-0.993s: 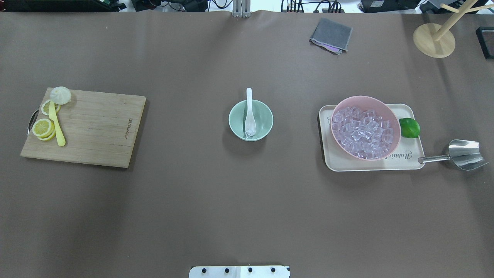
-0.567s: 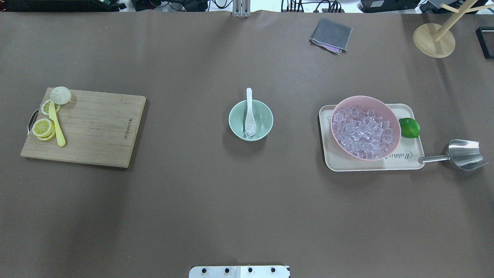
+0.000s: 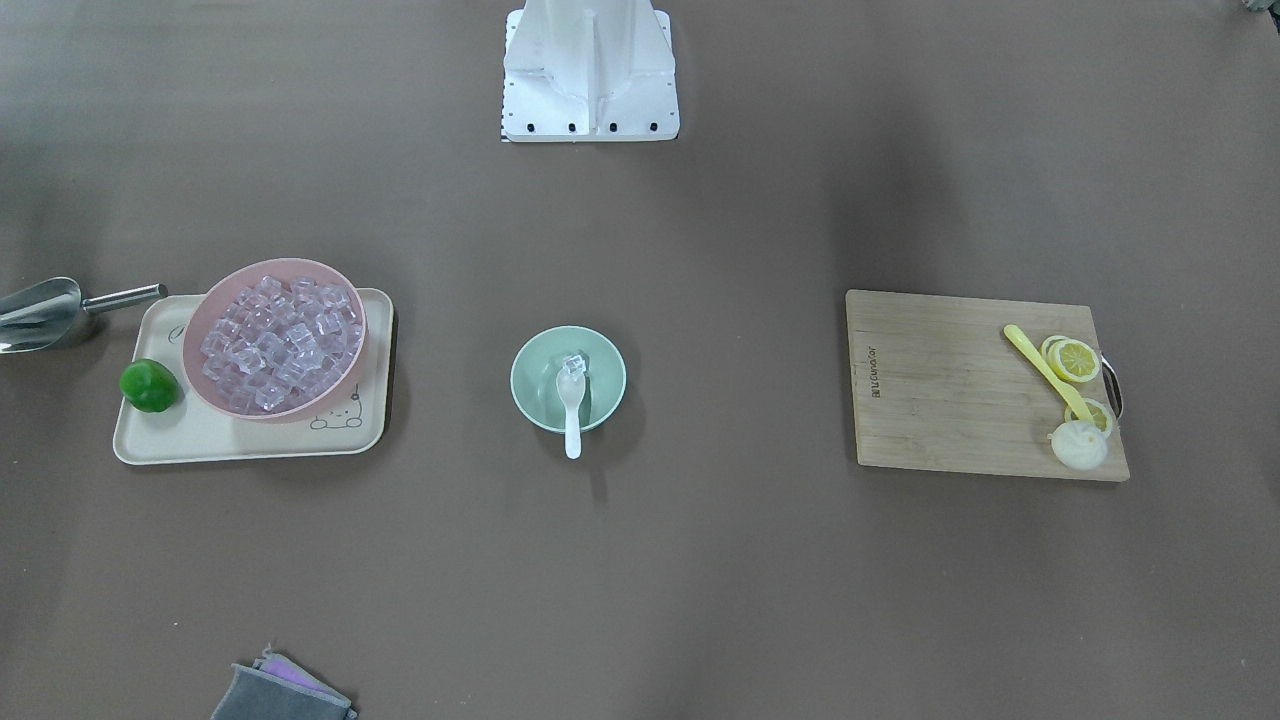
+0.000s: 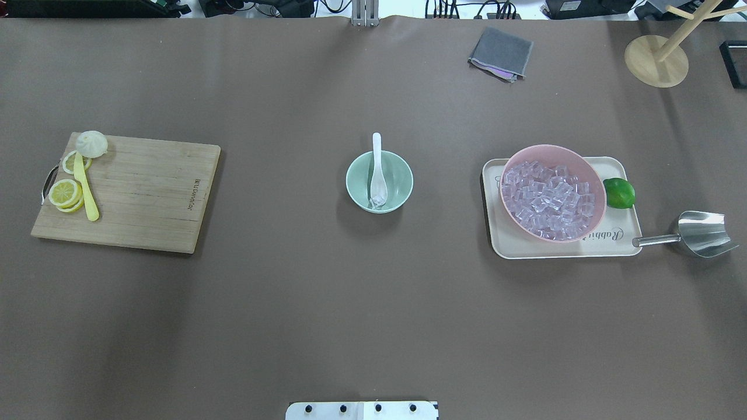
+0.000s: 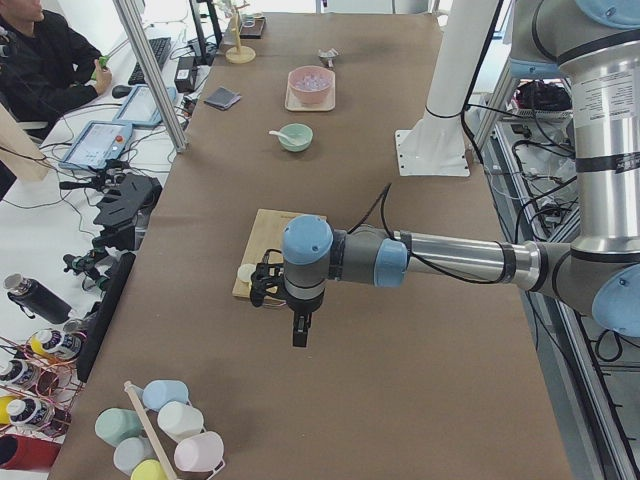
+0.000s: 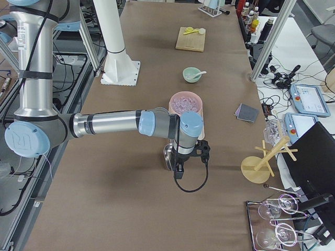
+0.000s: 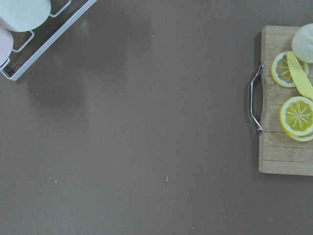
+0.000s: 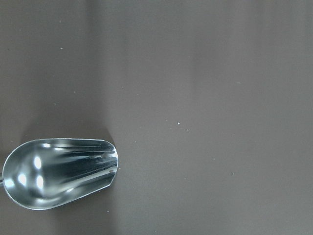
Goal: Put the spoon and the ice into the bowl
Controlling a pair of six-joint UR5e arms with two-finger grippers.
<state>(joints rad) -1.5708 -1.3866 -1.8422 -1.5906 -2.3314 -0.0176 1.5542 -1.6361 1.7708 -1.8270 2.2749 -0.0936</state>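
Mint-green, the bowl (image 4: 398,175) sits mid-table, well away from every edge. The white soup spoon (image 4: 377,169) lies in it, handle over the rim toward the far edge, with one ice cube (image 3: 572,364) at its scoop. I judge both placements done and nothing left.

My left gripper (image 5: 298,338) hangs near the left end and my right gripper (image 6: 177,168) near the right end. I cannot tell how far open either is.

Counted:
- one cutting board (image 4: 146,192)
- one tray (image 4: 513,245)
- one pink bowl (image 4: 548,153) heaped with uncountable cubes
- one metal scoop (image 4: 703,233)
- one lime (image 4: 618,192)
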